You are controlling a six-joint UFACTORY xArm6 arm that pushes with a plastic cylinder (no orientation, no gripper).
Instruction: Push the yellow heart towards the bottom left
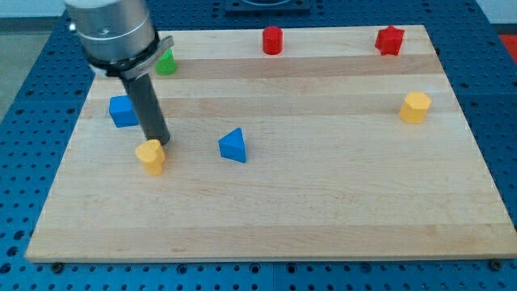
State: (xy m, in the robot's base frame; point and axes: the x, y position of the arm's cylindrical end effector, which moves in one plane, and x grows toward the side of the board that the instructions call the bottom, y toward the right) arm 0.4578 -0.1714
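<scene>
The yellow heart (pixel 151 156) lies on the wooden board (pixel 323 202) at the view's left, a little below the middle. My tip (pixel 157 143) stands just above and slightly right of the heart, touching or almost touching its upper edge. The rod rises from there to the arm's grey body (pixel 113 32) at the view's top left.
A blue cube (pixel 123 111) lies left of the rod. A green block (pixel 166 62) is partly hidden behind the arm. A blue triangle (pixel 233 145) lies right of the heart. A red cylinder (pixel 273 40), a red star (pixel 389 40) and a yellow hexagon (pixel 415 107) lie farther right.
</scene>
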